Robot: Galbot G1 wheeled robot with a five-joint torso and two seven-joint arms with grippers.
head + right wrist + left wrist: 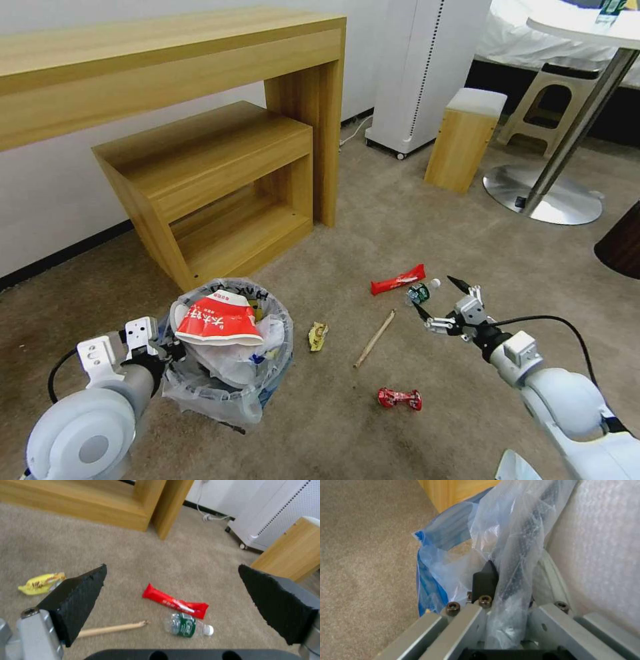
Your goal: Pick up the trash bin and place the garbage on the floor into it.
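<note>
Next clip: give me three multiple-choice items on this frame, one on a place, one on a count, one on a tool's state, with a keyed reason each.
1. The small bottle lies
A. inside the trash bin
B. on the floor beside the long red wrapper
C. on the wooden shelf

2. Red wrappers on the floor:
A. one
B. two
C. four

3. The right tool is
A. open, empty
B. shut on the stick
C. shut on the bottle

Key: 1 B, it touches carpet next to the long red wrapper. 2 A, only that one; the other red thing is a crushed can. 3 A, fingers spread, nothing between.
</note>
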